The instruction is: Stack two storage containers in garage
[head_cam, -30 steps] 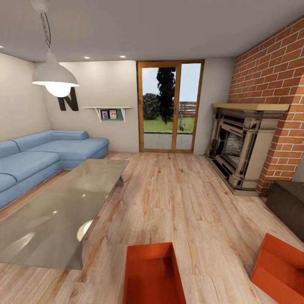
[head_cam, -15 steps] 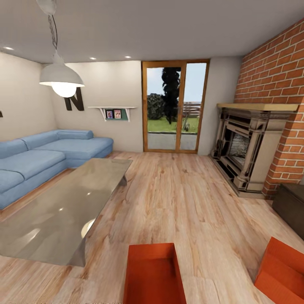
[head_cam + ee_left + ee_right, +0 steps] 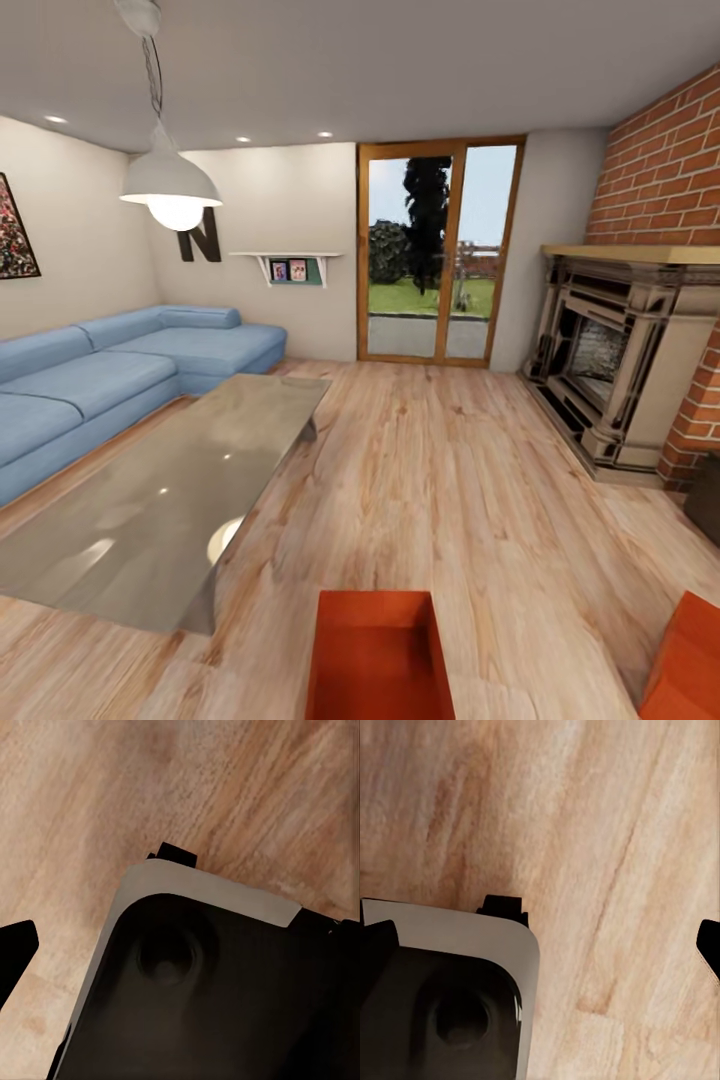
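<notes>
Both storage containers still on the living-room plank floor (image 3: 450, 480): one container (image 3: 378, 655) near, dead ahead, long axis running away from me, other container (image 3: 690, 660) near right, closer to my right arm; can't tell either hand's opening.

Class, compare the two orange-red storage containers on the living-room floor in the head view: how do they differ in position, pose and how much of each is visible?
The centre container sits at the bottom middle, squared to the view, with its open inside visible. The right container sits at the bottom right corner, turned at an angle and mostly cut off by the picture's edge. The centre container lies nearer the glass coffee table. Both are plain orange-red boxes on the wood plank floor.
</notes>
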Controlling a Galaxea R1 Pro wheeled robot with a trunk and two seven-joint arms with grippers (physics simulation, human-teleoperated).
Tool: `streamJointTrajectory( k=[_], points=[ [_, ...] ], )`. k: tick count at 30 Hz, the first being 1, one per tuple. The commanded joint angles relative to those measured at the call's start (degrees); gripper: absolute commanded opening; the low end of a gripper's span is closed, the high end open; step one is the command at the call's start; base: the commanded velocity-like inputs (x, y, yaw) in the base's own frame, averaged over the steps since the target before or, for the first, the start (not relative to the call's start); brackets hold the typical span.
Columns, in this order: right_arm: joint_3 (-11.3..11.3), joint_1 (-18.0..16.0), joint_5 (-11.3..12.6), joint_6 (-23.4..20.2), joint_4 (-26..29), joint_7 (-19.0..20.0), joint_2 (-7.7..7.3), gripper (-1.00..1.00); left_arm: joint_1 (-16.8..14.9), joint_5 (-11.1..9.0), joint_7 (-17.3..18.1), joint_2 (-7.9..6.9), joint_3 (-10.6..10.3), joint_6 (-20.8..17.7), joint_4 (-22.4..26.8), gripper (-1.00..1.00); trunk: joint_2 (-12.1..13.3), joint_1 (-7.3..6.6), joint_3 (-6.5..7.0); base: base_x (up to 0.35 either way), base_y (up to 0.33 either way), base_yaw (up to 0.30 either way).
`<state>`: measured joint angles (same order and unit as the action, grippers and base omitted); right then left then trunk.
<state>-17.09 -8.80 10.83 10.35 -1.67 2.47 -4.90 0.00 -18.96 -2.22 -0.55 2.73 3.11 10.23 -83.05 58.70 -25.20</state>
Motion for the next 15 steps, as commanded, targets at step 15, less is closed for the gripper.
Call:
streamJointTrajectory(
  k=[15],
  points=[
    [-0.40,-0.08,0.65,0.60,-0.18,0.35,0.17,1.00,0.00,0.24,-0.05,0.11,0.26,0.14,0.05,1.00,-0.02,0.03,-0.05,0.287,0.000,-0.002]
  ],
)
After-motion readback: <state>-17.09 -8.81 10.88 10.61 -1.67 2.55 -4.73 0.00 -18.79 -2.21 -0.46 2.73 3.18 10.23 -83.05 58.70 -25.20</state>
